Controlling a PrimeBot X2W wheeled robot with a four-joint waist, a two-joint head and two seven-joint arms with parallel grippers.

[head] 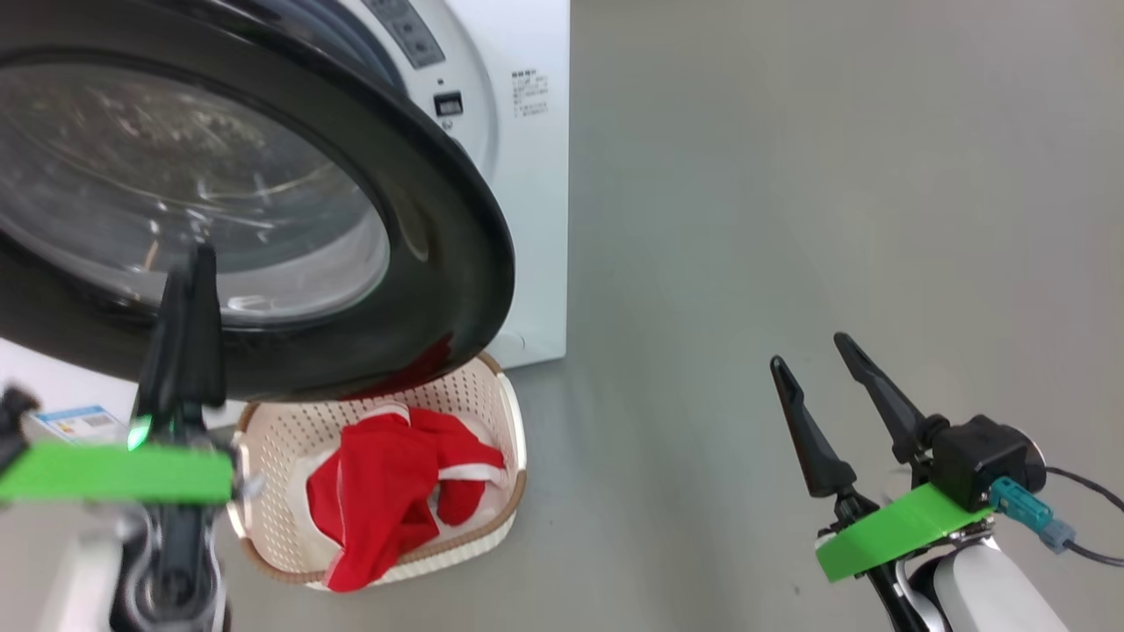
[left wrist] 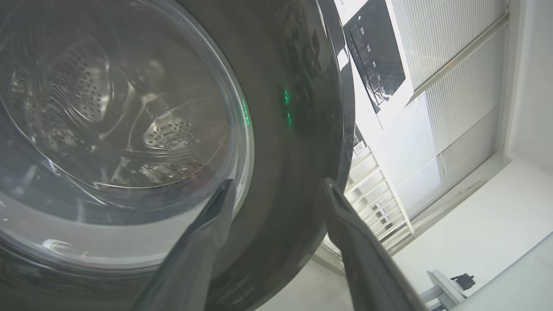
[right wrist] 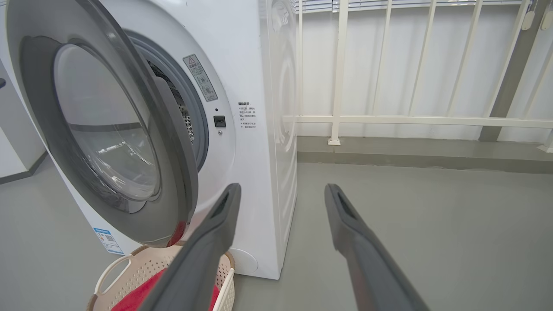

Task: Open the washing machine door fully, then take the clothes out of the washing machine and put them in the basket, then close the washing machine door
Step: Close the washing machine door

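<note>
Red clothes (head: 386,500) fill the basket (head: 500,412).

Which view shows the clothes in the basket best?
Head view: the clothes lie plainly in the basket. Right wrist view catches a red strip behind its finger; left wrist view faces the door glass.

Supporting element: the grey floor (head: 790,175) before me, smooth and matte.

1. The washing machine (head: 540,219) stands directly on it.
2. The basket (head: 479,391) rests on the floor just in front of the machine's base, near its lower front corner.
3. Beyond the machine, the floor meets a low step (right wrist: 410,149) carrying a white railing (right wrist: 341,65).
</note>
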